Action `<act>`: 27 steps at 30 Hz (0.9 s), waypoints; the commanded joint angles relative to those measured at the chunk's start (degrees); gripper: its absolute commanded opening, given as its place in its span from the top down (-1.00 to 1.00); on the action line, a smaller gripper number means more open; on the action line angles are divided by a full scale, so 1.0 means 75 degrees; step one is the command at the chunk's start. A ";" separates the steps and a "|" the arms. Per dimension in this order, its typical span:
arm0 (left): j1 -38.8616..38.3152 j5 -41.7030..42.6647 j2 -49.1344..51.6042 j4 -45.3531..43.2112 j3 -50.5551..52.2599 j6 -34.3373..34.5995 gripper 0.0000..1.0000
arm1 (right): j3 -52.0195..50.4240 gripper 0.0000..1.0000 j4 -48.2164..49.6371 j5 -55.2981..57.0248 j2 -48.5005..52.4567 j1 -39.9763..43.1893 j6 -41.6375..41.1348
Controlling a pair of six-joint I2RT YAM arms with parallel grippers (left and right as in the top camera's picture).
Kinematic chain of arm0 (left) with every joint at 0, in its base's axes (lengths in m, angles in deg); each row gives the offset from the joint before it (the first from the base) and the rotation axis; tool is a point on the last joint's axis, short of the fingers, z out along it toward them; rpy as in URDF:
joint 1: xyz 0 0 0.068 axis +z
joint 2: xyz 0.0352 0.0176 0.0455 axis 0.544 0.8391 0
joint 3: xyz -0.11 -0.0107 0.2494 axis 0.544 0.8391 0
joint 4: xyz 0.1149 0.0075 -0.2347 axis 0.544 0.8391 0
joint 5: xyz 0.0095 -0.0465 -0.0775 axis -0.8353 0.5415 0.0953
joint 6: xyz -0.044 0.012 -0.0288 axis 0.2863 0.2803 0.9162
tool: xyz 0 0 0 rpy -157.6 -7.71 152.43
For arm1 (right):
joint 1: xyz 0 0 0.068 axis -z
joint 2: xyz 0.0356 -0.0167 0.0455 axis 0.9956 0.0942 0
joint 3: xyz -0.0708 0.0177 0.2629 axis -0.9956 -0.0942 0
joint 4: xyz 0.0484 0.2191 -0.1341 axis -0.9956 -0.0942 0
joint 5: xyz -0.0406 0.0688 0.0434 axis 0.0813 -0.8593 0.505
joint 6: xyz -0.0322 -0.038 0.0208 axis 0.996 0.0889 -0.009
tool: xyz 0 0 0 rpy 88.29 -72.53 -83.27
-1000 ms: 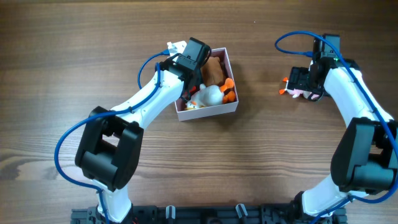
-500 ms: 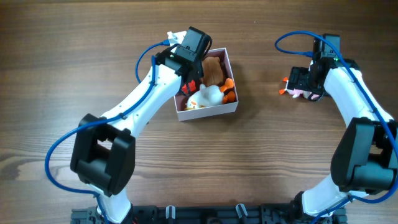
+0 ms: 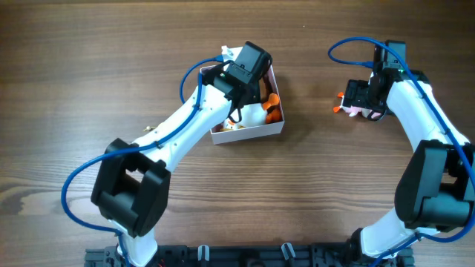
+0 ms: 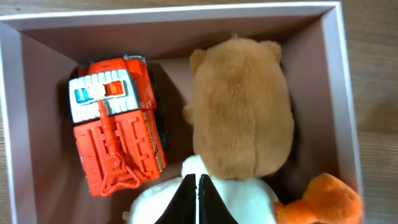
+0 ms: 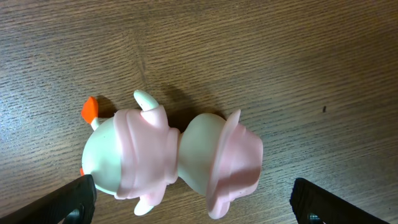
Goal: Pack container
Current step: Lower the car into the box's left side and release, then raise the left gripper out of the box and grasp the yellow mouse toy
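One container (image 3: pixel 249 134), one truck (image 4: pixel 115 134), one brown bear (image 4: pixel 242 118), one white plush (image 4: pixel 256 202) (half hidden), one duck (image 5: pixel 168 158)

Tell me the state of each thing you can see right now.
container, open, partly filled
fire truck, inside container, right way up
teddy bear, lying inside container
pink-and-white figure, on its side on the table
left gripper, shut, empty
right gripper, open around the figure

Wood-grain table (image 3: pixel 89 59), orange toy truck (image 4: pixel 115 127) beside brown plush bear (image 4: pixel 242 118), pink-hatted figure (image 5: pixel 168 162), perhaps a duck
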 commanded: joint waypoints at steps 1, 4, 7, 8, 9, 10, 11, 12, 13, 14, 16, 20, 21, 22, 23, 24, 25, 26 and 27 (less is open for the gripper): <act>0.0029 0.0041 0.0539 0.0026 -0.0114 0.0020 0.92 | -0.0035 -0.99 0.0041 -0.0044 -0.0140 -0.0006 0.0041; 0.0038 0.0003 0.0749 0.0119 -0.0114 0.0015 0.92 | -0.0035 -0.99 0.0041 -0.0044 -0.0140 -0.0006 0.0041; 0.0038 -0.0385 0.0752 0.0289 -0.0114 0.0015 0.92 | -0.0035 -0.99 0.0041 -0.0044 -0.0140 -0.0006 0.0041; 0.0038 -0.0545 0.0752 0.0341 -0.0114 0.0015 0.91 | -0.0035 -0.99 0.0041 -0.0044 -0.0137 -0.0006 0.0038; 0.0038 -0.0761 0.0752 0.0391 -0.0114 0.0009 0.90 | -0.0035 -0.99 0.0041 -0.0044 -0.0137 -0.0006 0.0041; 0.0038 -0.0903 0.0752 0.0408 -0.0114 -0.0017 0.88 | -0.0035 -0.99 0.0038 -0.0044 -0.0137 -0.0006 0.0038; 0.0038 -0.1049 0.0752 0.0428 -0.0114 -0.0015 0.86 | -0.0035 -0.99 0.0041 -0.0044 -0.0140 -0.0006 0.0038; 0.0041 -0.1148 0.0752 0.0431 -0.0114 -0.0015 0.85 | -0.0035 -0.99 0.0038 -0.0044 -0.0140 -0.0006 0.0041; 0.0055 -0.1233 0.0752 0.0437 -0.0114 -0.0015 0.82 | -0.0035 -0.99 0.0041 -0.0044 -0.0137 -0.0006 0.0041; 0.0082 -0.1227 0.0752 0.0440 -0.0114 -0.0012 0.79 | -0.0035 -0.99 0.0041 -0.0044 -0.0137 -0.0006 0.0038; 0.0082 -0.1224 0.0749 0.0443 -0.0114 -0.0012 0.78 | -0.0035 -0.99 0.0041 -0.0044 -0.0140 -0.0006 0.0041; 0.0073 -0.1020 0.0697 0.0437 -0.0117 -0.0012 0.76 | -0.0035 -0.99 0.0041 -0.0044 -0.0137 -0.0006 0.0041; 0.0073 -0.0962 0.0659 0.0434 -0.0117 -0.0012 0.76 | -0.0035 -0.99 0.0041 -0.0044 -0.0137 -0.0006 0.0041; 0.0073 -0.0898 0.0571 0.0434 -0.0117 -0.0009 0.76 | -0.0035 -0.99 0.0041 -0.0044 -0.0140 -0.0006 0.0038; 0.0073 -0.0877 0.0487 0.0431 -0.0117 -0.0012 0.74 | -0.0035 -0.99 0.0041 -0.0044 -0.0137 -0.0006 0.0041; 0.0073 -0.0877 0.0385 0.0431 -0.0117 -0.0012 0.73 | -0.0035 -0.99 0.0038 -0.0044 -0.0140 -0.0006 0.0041; 0.0073 -0.0877 0.0265 0.0431 -0.0117 -0.0012 0.70 | -0.0035 -0.98 0.0041 -0.0044 -0.0137 -0.0006 0.0041; 0.0073 -0.0877 0.0181 0.0437 -0.0117 -0.0012 0.69 | -0.0035 -0.99 0.0041 -0.0044 -0.0137 -0.0006 0.0038; 0.0073 -0.0877 0.0064 0.0463 -0.0117 -0.0015 0.68 | -0.0035 -0.99 0.0041 -0.0044 -0.0137 -0.0006 0.0041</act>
